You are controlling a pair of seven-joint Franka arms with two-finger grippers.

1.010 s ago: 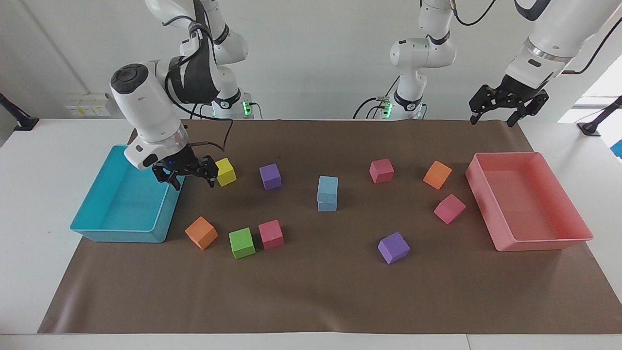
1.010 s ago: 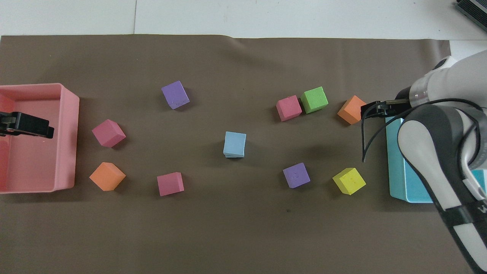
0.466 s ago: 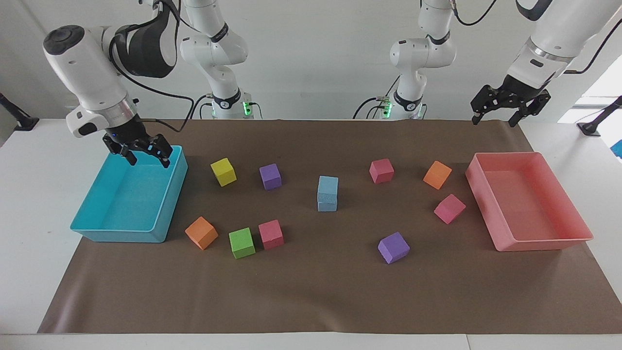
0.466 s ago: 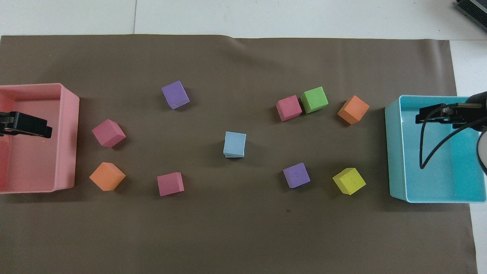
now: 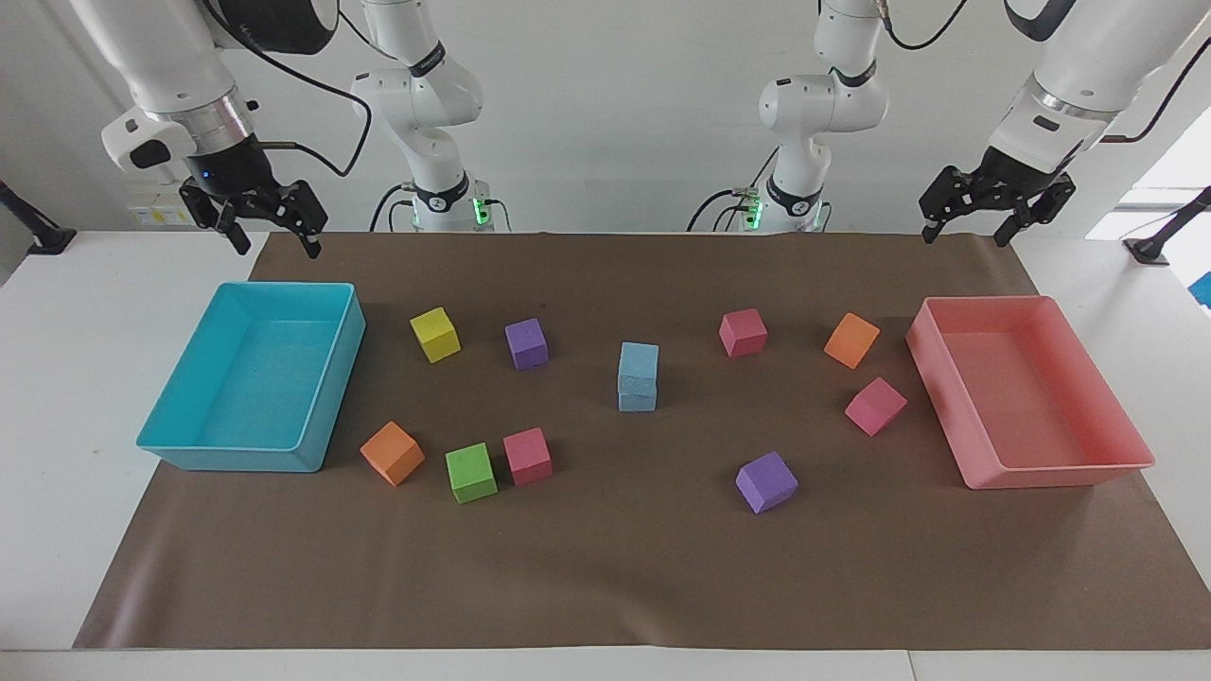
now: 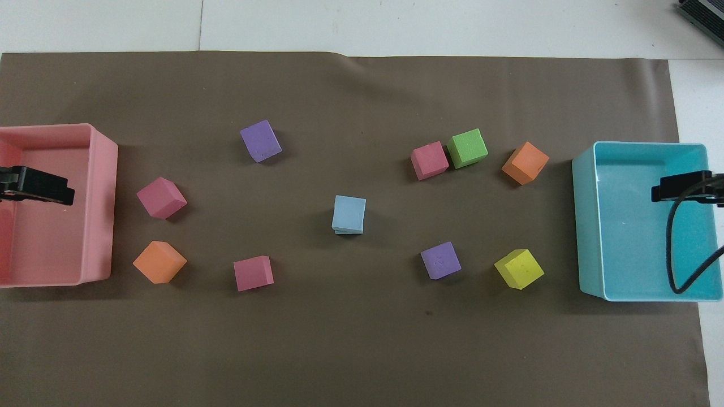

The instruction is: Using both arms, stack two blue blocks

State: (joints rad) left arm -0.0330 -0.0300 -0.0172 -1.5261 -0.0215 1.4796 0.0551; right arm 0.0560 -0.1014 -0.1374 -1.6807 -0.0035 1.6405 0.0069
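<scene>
The two blue blocks [image 5: 638, 376] stand one on top of the other at the middle of the mat, and from above only the top one shows in full [image 6: 348, 213]. Nothing touches them. My right gripper [image 5: 272, 236] hangs open and empty in the air over the edge of the turquoise tray [image 5: 227, 459] nearer to the stack; in the overhead view the right gripper [image 6: 681, 187] lies over that tray. My left gripper [image 5: 965, 232] hangs open and empty over the mat by the pink tray [image 5: 1060, 473]; from above the left gripper [image 6: 37, 185] covers part of the pink tray.
Loose cubes lie around the stack: yellow [image 5: 435, 334] and purple [image 5: 526, 342] toward the right arm's end, orange [image 5: 392, 453], green [image 5: 470, 472] and pink [image 5: 527, 456] farther out, pink [image 5: 743, 332], orange [image 5: 851, 340], pink [image 5: 875, 406] and purple [image 5: 766, 481] toward the left arm's end.
My right gripper has risen and drawn back from beside the yellow cube, toward the turquoise tray, to hang above its mat-side edge. The left gripper has hardly moved. The stack stands unchanged.
</scene>
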